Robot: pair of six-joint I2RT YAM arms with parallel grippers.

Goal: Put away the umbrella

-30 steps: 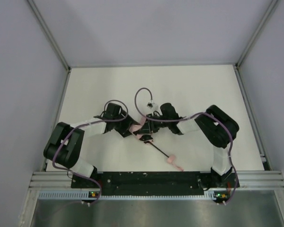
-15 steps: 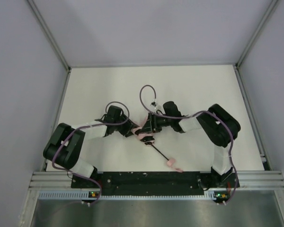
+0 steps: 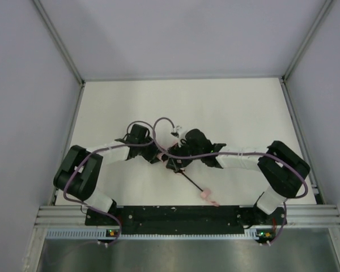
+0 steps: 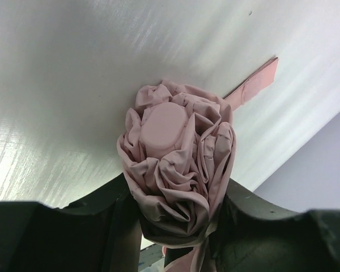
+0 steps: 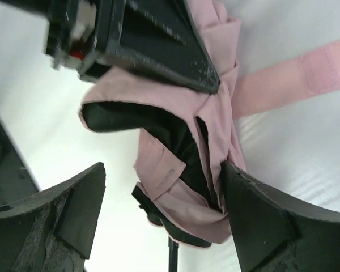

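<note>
The umbrella (image 4: 175, 153) is a crumpled pale pink bundle, its flat pink cap facing the left wrist camera. My left gripper (image 4: 178, 212) is shut on the bundle's lower folds. In the top view the bundle sits between my left gripper (image 3: 157, 154) and right gripper (image 3: 174, 160). A thin black shaft (image 3: 191, 180) runs from it toward the near edge, to the pink handle (image 3: 207, 195). My right gripper (image 5: 164, 215) stands open around the fabric (image 5: 181, 181); the folds brush its right finger (image 5: 260, 221), with a gap on the left. The pink strap (image 5: 306, 73) lies flat on the table.
A white table (image 3: 232, 107) with grey walls on three sides. The black base rail (image 3: 181, 215) runs along the near edge, just past the handle. Purple cables (image 3: 158, 122) loop above both wrists.
The right gripper has opened wide and slid left along the bundle, its elbow swinging out to the right. The left gripper has closed on the fabric.
</note>
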